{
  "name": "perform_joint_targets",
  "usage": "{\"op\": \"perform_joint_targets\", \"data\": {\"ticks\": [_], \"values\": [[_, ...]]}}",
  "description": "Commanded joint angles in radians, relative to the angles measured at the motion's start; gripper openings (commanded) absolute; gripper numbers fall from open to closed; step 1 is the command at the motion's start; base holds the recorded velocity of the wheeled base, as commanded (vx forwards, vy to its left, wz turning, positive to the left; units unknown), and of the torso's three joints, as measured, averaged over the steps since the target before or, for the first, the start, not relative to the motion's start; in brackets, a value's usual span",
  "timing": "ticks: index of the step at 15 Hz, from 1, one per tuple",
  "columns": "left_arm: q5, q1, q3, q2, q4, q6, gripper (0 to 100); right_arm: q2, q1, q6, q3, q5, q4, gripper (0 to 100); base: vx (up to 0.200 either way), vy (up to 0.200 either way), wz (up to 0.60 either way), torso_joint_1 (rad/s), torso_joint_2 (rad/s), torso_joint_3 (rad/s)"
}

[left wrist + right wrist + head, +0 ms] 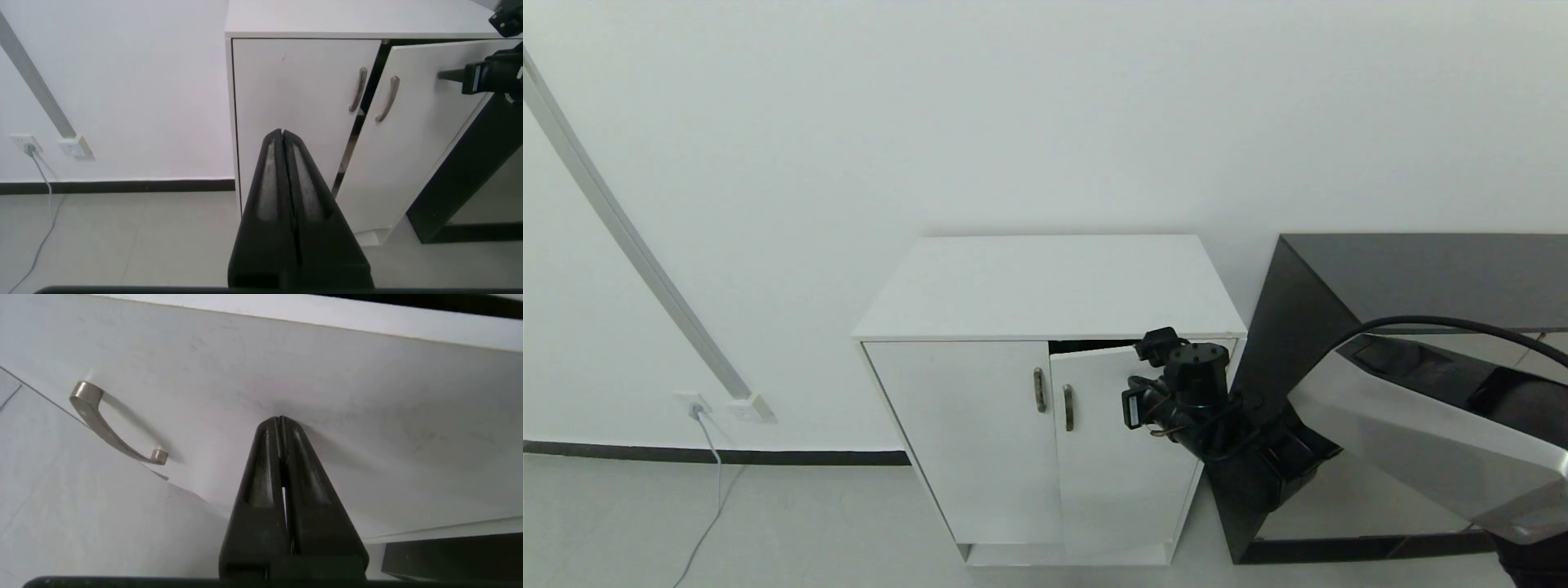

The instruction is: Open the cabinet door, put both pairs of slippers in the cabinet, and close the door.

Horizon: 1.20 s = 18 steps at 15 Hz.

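Cabinet door (1119, 474) stood ajar; your right tool (282, 423), pressed together, met its face near handle (114, 429); left tool (282, 135) pressed together too.

Silver-grey angular right arm shell (1405, 425), black wrist (1197, 382), seemingly round-capped, looping black cable (1437, 320), tapered black fingers (263, 486)

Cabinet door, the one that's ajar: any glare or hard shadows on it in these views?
Head view: the door is evenly lit, with no glare; the gap above it is dark. Right wrist view: only a faint soft shadow falls on the door around the right gripper; the handle shows a mild sheen. Left wrist view: the door looks flat white, with no hotspots.
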Motion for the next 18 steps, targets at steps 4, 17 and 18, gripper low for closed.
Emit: {"op": "perform_joint_targets", "data": {"ticks": [4,17,18], "values": [[0.0,0.0,0.0,0.001,0.0,-0.002,0,0.024,-0.008,0.0,-0.053,0.0,0.027,0,0.0,0.0,0.0,0.0,0.0,0.0],[0.0,0.0,0.0,0.001,0.0,-0.002,0,0.05,-0.028,0.0,-0.101,0.0,0.058,0,0.0,0.0,0.0,0.0,0.0,0.0],[0.0,0.0,0.0,0.001,0.0,-0.002,0,0.057,-0.029,0.0,-0.112,-0.001,0.059,0,0.0,0.0,0.0,0.0,0.0,0.0]]}}
